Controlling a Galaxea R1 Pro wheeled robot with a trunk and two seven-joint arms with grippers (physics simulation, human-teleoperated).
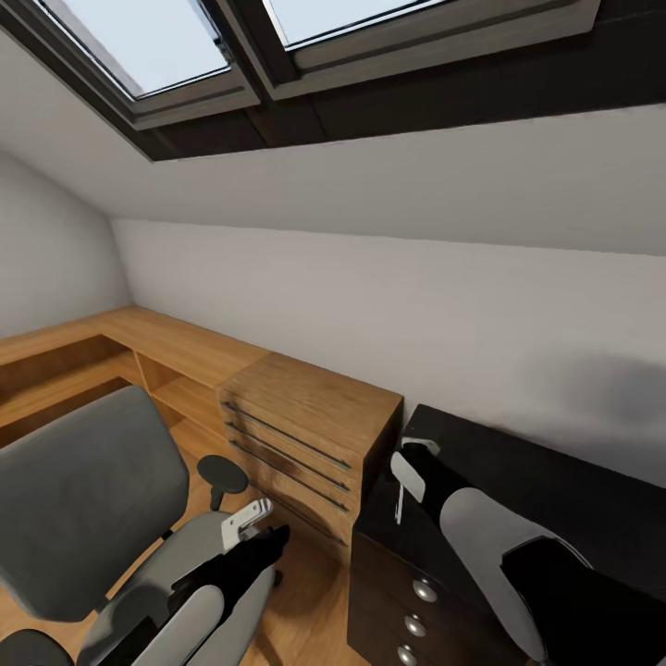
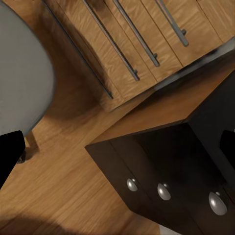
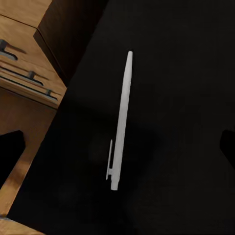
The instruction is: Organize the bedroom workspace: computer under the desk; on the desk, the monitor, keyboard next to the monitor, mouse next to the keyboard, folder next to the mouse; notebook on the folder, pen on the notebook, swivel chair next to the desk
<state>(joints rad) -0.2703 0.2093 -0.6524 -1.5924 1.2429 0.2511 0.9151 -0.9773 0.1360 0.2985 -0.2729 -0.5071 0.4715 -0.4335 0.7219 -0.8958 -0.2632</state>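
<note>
Right pincer (image 3: 117, 142) hovering wide over the slim white plastic pen (image 3: 120, 122).
That pen lies loose on the black knobbed cabinet (image 1: 555, 490); grey swivel chair (image 1: 88, 499) sits left of it; left pincer's spread I cannot tell. Most of my task looks undone.

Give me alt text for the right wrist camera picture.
A white pen lies on the flat top of a black cabinet, seen from above. Beside the cabinet stands a wooden drawer unit with metal bar handles.
</note>
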